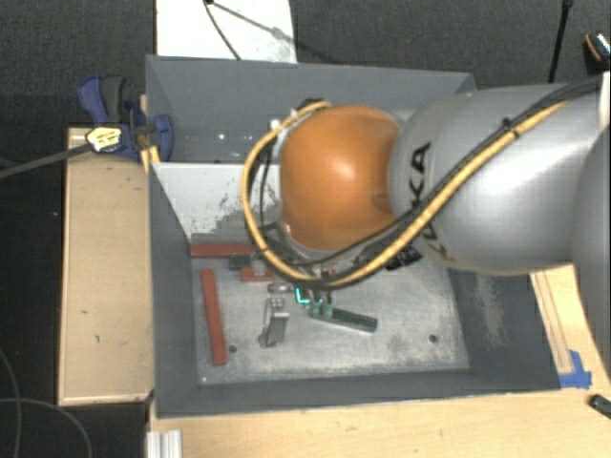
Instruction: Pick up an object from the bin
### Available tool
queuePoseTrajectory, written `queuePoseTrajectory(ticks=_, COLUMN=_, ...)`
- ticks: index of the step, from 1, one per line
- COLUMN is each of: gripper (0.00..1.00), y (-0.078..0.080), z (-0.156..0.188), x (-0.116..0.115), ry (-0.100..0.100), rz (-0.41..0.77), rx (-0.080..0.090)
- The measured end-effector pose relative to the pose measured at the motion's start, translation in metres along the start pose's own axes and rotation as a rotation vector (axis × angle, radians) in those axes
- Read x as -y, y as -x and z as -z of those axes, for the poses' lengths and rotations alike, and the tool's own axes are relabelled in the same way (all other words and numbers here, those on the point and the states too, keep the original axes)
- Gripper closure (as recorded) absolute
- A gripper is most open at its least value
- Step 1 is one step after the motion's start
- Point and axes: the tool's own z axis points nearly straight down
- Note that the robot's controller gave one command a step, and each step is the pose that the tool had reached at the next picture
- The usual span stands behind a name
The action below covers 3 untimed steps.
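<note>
Long red stick (214, 315), red bar (221, 250) near its end

bin (315, 93): grey metal, dull and not shiny; the walls look smooth.
bin floor: the same grey metal, but rough-looking, with dark specks and scratchy marks, most of them at the back left.
orange cover (334, 175): hard and smooth like plastic, glossy, with a soft shine on top.
arm (516, 189): silver-grey, very smooth, a little shiny.
cable (250, 194): yellow and black skin; rubber or woven, cannot tell.
long red stick (212, 318): brown-red, matt; wood or plastic, hard to tell.
short red stick (218, 249): the same dull brown-red look.
green flat piece (351, 321): dark green, hard, slightly shiny.
</note>
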Motion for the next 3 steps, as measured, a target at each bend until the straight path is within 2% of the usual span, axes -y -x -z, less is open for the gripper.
queuePoseTrajectory(ticks=1, gripper=0.0, y=0.037, z=-0.146, x=0.056, ry=-0.002, rz=0.076, rx=0.001)
queuePoseTrajectory(ticks=2, gripper=0.0, y=0.053, z=-0.136, x=0.126, ry=-0.003, rz=0.077, rx=0.009)
queuePoseTrajectory(ticks=3, gripper=0.0, y=0.025, z=-0.146, x=0.191, ry=-0.003, rz=0.04, rx=0.003)
